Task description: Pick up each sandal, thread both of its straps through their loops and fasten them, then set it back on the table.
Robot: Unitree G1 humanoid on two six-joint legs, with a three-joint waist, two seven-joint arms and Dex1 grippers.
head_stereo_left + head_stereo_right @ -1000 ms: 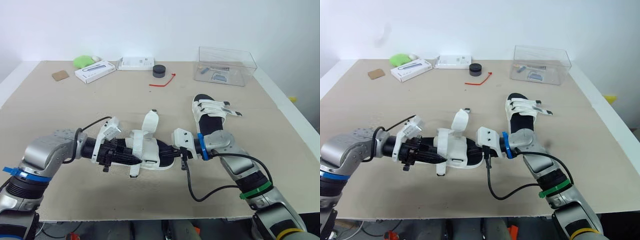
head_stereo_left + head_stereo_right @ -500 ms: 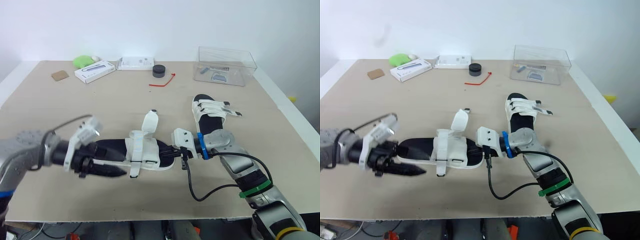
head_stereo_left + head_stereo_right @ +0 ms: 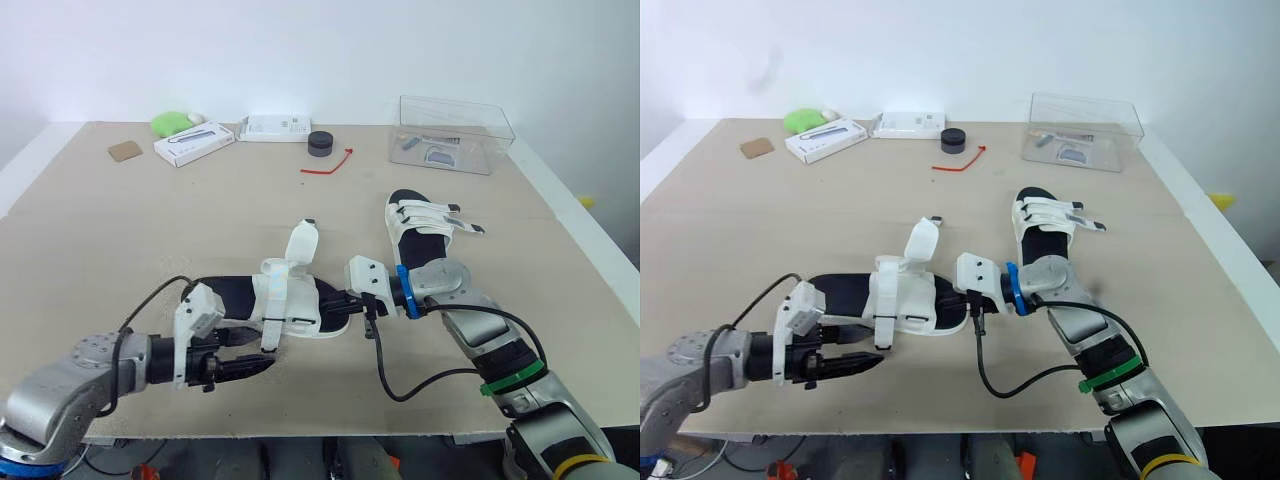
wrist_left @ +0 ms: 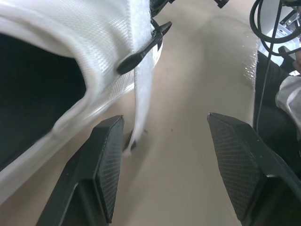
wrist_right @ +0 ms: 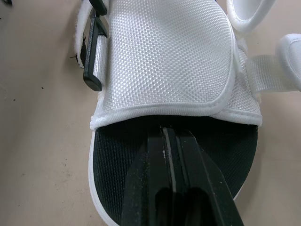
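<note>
You're working in a bare lab or test room: a plain white wall (image 3: 300,50) behind one beige desk (image 3: 120,230), with a clear plastic box (image 3: 455,130), small white cartons (image 3: 193,143) and a red tie (image 3: 327,165) along its far edge.

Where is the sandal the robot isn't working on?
In the head views, the second sandal lies on the table's right half, between the clear plastic box and the sandal being worked on.

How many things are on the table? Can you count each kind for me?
Sandals: 2
White boxes: 2
Clear box: 1
Black puck: 1
Red tie: 1
Green thing: 1
Brown card: 1
Total: 9
</note>
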